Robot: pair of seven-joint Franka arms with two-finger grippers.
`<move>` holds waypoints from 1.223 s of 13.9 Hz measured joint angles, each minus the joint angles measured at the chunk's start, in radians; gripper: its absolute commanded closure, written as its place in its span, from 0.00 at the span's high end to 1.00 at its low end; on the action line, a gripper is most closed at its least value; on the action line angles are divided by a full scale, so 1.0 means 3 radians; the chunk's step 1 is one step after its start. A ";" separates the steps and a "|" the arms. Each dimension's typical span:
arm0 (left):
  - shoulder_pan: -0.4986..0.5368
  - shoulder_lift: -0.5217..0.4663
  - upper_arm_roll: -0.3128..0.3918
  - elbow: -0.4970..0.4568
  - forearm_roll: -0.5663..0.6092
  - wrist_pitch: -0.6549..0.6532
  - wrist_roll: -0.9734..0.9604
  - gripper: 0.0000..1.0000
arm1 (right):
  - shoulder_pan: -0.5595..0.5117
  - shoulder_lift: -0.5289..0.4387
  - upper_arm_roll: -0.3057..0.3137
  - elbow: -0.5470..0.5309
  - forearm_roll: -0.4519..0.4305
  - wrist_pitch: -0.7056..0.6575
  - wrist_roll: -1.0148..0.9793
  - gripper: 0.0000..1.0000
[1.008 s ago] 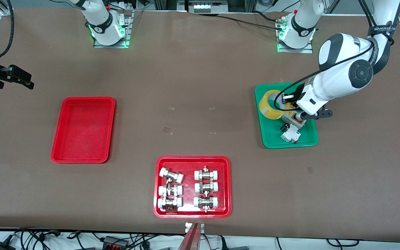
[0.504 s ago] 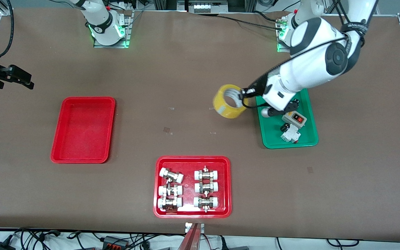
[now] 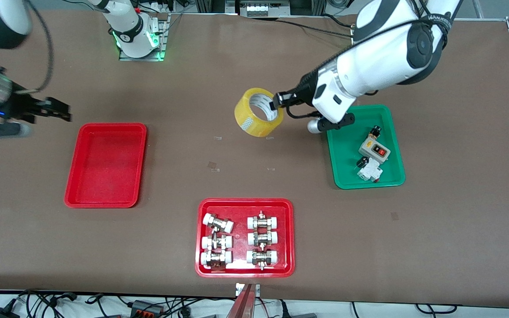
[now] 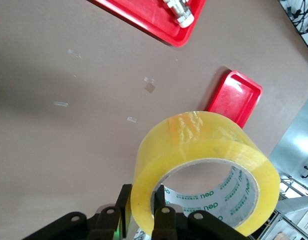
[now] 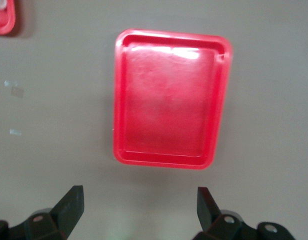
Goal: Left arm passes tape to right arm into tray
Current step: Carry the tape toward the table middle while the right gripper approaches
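Observation:
My left gripper (image 3: 276, 104) is shut on the wall of the yellow tape roll (image 3: 258, 112) and holds it in the air over the middle of the table. In the left wrist view one finger is inside the tape's (image 4: 204, 165) core and one outside, with the gripper (image 4: 150, 212) clamped on it. My right gripper (image 3: 58, 112) is open and empty in the air at the right arm's end of the table, beside the plain red tray (image 3: 106, 164). The right wrist view shows this gripper (image 5: 139, 205) open, with the empty tray (image 5: 169, 97) below it.
A green tray (image 3: 347, 154) with a switch box and small parts lies at the left arm's end. A red tray (image 3: 245, 207) with white-capped metal fittings lies nearest the front camera. Small tape marks dot the table's middle.
My left gripper lifted the tape out of the green tray and carried it toward the table's middle. My right arm has swung in toward the plain red tray.

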 measured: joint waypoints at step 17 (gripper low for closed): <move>-0.0090 0.0054 0.0005 0.0026 -0.0049 0.0076 -0.0101 0.10 | 0.0822 0.0481 0.0040 0.0532 0.2952 0.0218 -0.0025 1.00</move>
